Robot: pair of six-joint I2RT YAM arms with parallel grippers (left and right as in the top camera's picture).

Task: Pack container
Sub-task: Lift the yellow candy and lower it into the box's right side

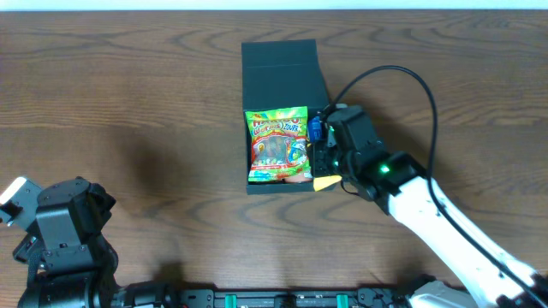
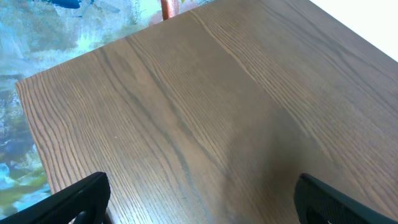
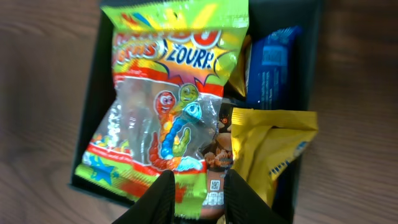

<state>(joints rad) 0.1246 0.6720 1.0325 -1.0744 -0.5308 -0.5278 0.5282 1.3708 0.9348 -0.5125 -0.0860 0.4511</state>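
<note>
The container [image 1: 282, 73] is a dark box in mid-table with its flap lid open at the far side. Inside lies a green gummy bag [image 1: 276, 145] with a blue packet [image 3: 270, 65], a brown packet [image 3: 217, 155] and a crumpled yellow packet [image 3: 270, 146] beside it. The yellow packet pokes over the box's near right corner. My right gripper [image 3: 202, 186] hovers at that corner with its jaws narrowly apart. The green bag's edge and the brown packet show in the gap, and I cannot make out whether they are pinched. My left gripper [image 2: 202, 199] is wide open over bare wood.
The left arm [image 1: 60, 231] sits at the table's near left corner, far from the box. The right arm and its black cable [image 1: 411, 85] reach in from the near right. Painted blue floor [image 2: 37, 31] shows past the table edge.
</note>
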